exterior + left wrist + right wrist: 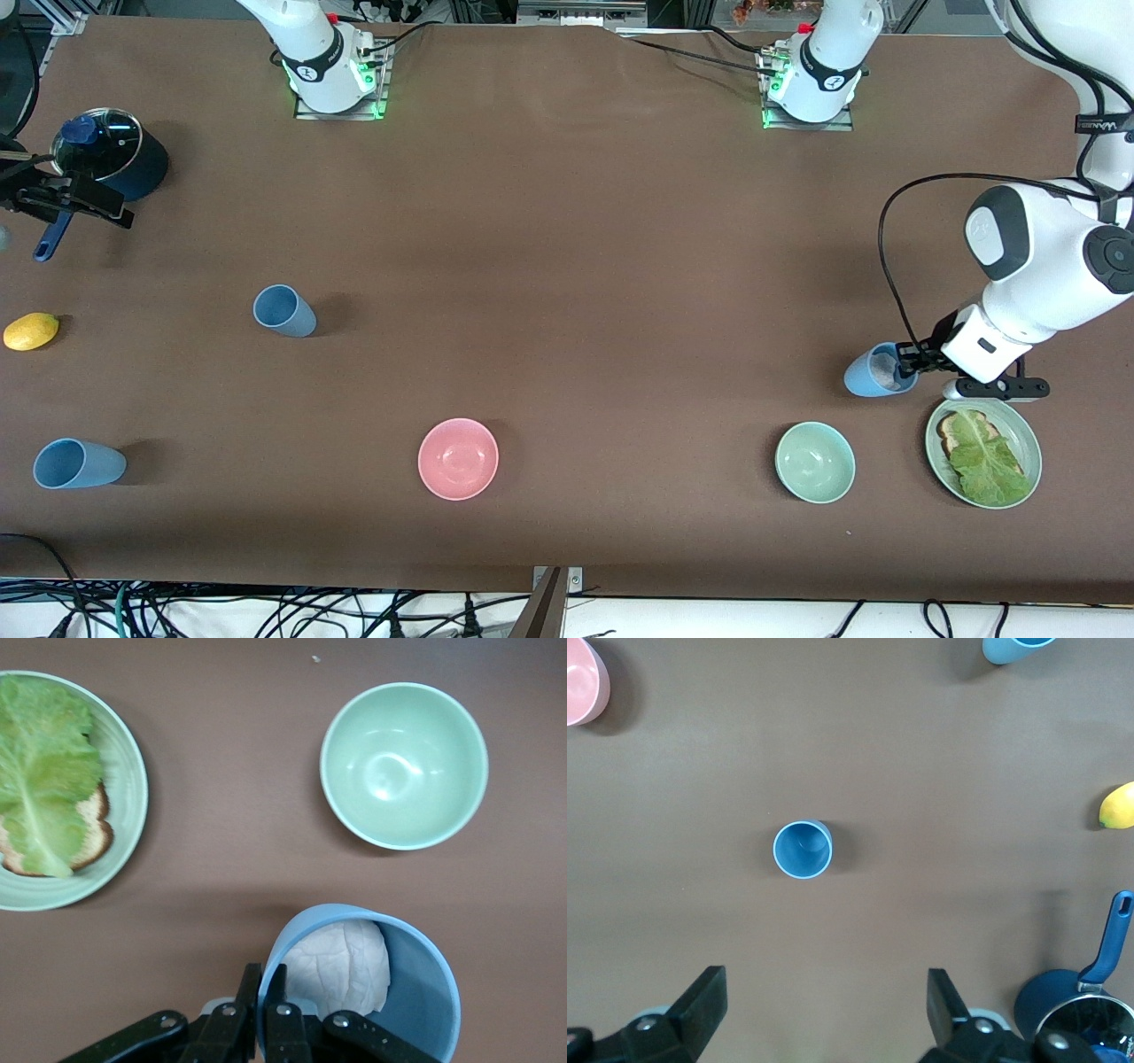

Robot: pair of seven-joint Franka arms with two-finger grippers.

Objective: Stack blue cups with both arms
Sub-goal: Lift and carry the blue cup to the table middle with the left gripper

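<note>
Three light-blue cups show. One cup point(284, 311) stands toward the right arm's end of the table and also shows in the right wrist view point(802, 849). A second cup point(78, 463) is nearer the front camera, at the frame edge in the right wrist view point(1014, 647). My left gripper point(912, 359) is shut on the rim of the third cup point(873, 372), one finger inside and one outside point(263, 992). That cup point(416, 992) holds crumpled white paper point(341, 966). My right gripper point(66, 197) is open and empty point(824, 992), high over the saucepan's handle.
A dark-blue saucepan point(111, 159) with a glass lid and a lemon point(31, 330) lie at the right arm's end. A pink bowl point(458, 458) and a green bowl point(815, 462) sit near the front edge. A green plate point(1028, 443) with bread and lettuce lies beside the held cup.
</note>
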